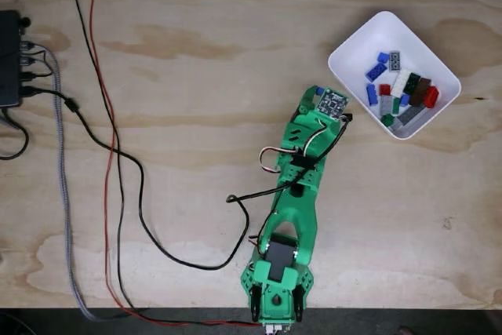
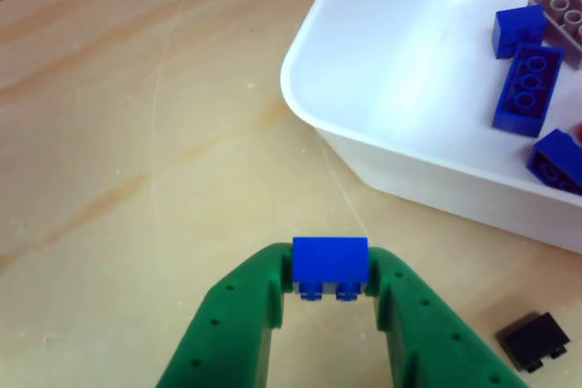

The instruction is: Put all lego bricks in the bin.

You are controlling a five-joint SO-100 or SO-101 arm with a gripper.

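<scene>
From above in the fixed view, the green arm (image 1: 294,194) stretches across the plywood table (image 1: 196,60) toward the white bin (image 1: 357,41), which sits at the upper right. A heap of lego bricks (image 1: 401,92) lies inside it: blue, red, green, grey, white and dark ones. A blue brick (image 1: 320,90) shows at the arm's tip, just left of the bin.

In the other view, the gripper (image 2: 329,270) is clenched on that blue brick (image 2: 329,261), studs facing down, close over the wood and just short of the bin's near wall (image 2: 427,165). Three blue bricks (image 2: 527,88) rest inside. A black brick (image 2: 535,340) lies on the table beside the right finger.
</scene>
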